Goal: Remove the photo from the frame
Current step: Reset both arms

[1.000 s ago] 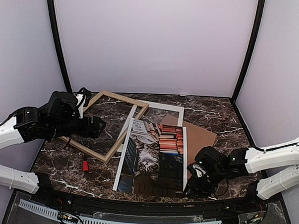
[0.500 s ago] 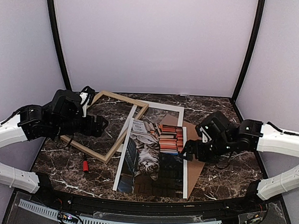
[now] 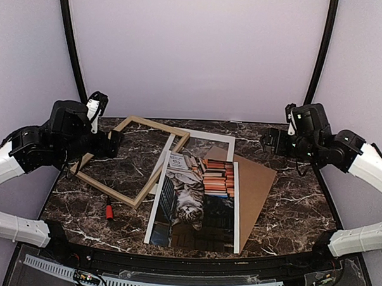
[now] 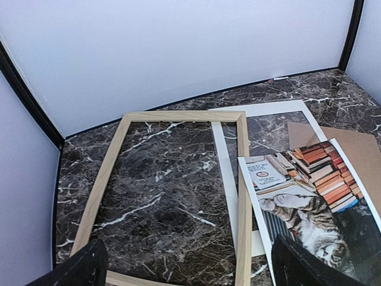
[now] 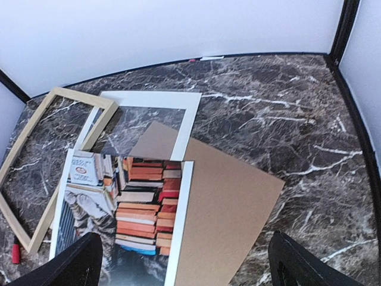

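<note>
The photo [image 3: 198, 200], a tabby cat with stacked red-orange books, lies flat on the marble table, outside the frame. The light wood frame [image 3: 160, 126] lies empty to its left, its right rail close along the photo's left margin. My left gripper [image 3: 113, 141] hovers open over the frame's left part, holding nothing. In the left wrist view the frame [image 4: 178, 115] and photo [image 4: 309, 196] lie below the open left gripper [image 4: 190, 271]. My right gripper [image 3: 270, 144] hangs open, high at the back right. In the right wrist view the right gripper [image 5: 187, 268] hangs clear of the photo [image 5: 119, 202].
A brown backing board [image 3: 256, 184] lies partly under the photo's right side. A white mat border [image 3: 207, 138] lies behind the photo, overlapping the frame's right corner. A small red object [image 3: 109, 211] lies near the frame's front corner. Purple walls close in three sides.
My right gripper opened and rose from the photo's near right corner to the back right. My left arm pulled back to the left and lifted a little.
</note>
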`<state>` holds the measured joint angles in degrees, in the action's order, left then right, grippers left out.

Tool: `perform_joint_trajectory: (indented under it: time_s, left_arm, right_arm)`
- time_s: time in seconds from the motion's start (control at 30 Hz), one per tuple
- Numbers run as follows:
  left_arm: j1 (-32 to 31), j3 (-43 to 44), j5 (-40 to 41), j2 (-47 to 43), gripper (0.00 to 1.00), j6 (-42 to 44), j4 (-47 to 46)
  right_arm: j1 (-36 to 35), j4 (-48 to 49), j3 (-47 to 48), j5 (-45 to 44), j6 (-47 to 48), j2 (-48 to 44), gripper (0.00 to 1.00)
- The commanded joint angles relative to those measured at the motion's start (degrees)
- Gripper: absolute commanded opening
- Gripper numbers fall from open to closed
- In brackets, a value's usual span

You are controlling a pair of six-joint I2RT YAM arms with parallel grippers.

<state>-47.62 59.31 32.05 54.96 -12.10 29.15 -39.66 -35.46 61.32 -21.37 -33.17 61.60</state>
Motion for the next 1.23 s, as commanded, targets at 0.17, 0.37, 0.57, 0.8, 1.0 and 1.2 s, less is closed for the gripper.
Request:
perform_joint_trajectory:
  time_s: [0.17,0.37,0.57,0.8,1.0,1.2]
  left_arm:
    - [5.06,-0.82,8.80,-5.04,0.99,7.92,3.44]
    - [8.97,-10.86,9.59,-10.30,0.99,9.40,-0.84]
    - [9.46,-18.80,7.51,-12.59,0.99,11.68,-7.46]
    - [9.65,-19.72,7.73,-11.70,0.99,13.60,-9.45]
    - [9.84,-20.09,7.68,-11.65,0.99,13.33,-9.80]
    - [9.93,-20.30,8.60,-11.93,0.99,12.77,-9.45]
  right_arm:
    - [1.88,8.01,-7.10,-13.04,6.94,-4.44,0.99]
    - [2.75,16.28,-17.48,-13.51,7.12,-12.40,0.99]
    - [2.83,20.18,-21.49,-12.27,7.07,-16.25,0.99]
    - [2.83,21.40,-22.28,-12.26,6.66,-14.81,0.99]
    - [2.86,23.72,-22.36,-10.98,8.29,-13.18,0.99]
    - [2.84,25.63,-21.34,-9.92,10.36,-11.49,0.99]
